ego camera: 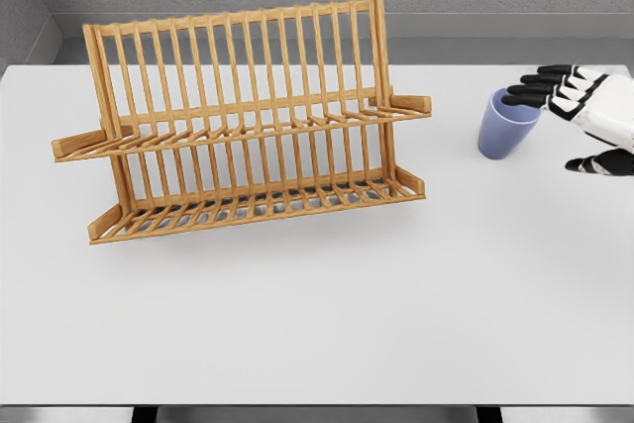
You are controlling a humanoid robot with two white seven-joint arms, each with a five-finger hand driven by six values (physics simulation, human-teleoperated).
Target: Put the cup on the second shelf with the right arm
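While the cup [506, 125] stands upright on the white bench [327, 314], the right robot hand [584, 116] reaches in from the right edge of the head view, its black fingertips [525, 98] at the cup's rim on the far-right side and its thumb lower down, apart from the cup wall. The fingers are stretched out and spread, closed around nothing; whether they touch the rim cannot be told. The cup is a plain lavender-blue tumbler, wider at its open mouth than at its base, without a handle showing. Well to the left of the robot hand stands a wooden rack [248, 116] with two slatted shelves, one above the other, and a tall slatted back. Both shelves hold nothing.
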